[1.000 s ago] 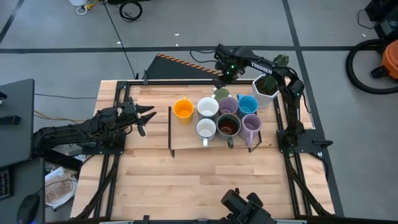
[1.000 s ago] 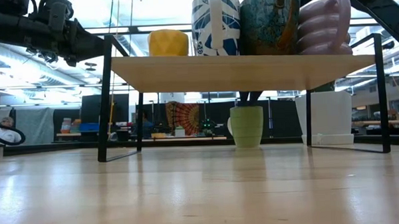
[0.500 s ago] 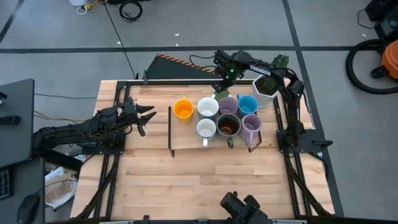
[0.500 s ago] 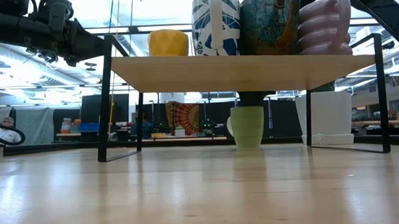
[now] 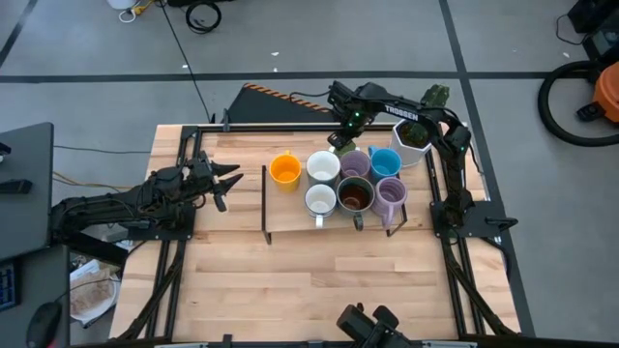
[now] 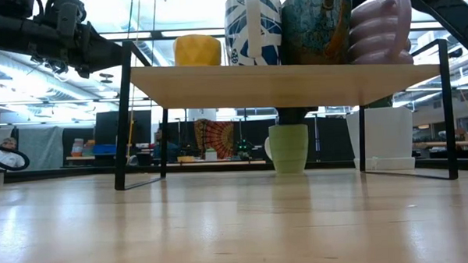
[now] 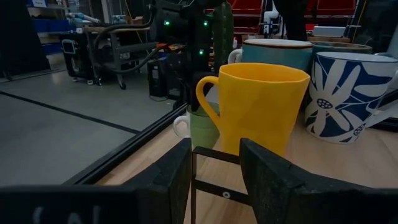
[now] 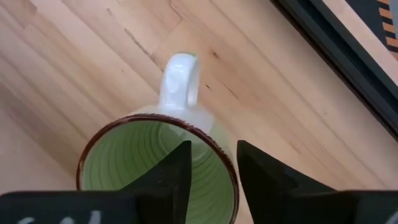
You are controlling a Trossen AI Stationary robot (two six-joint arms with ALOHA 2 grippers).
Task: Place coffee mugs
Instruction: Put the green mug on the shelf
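A robotics lab: concrete floor (image 5: 97,48), loose cables (image 5: 203,14), equipment racks (image 7: 93,43).
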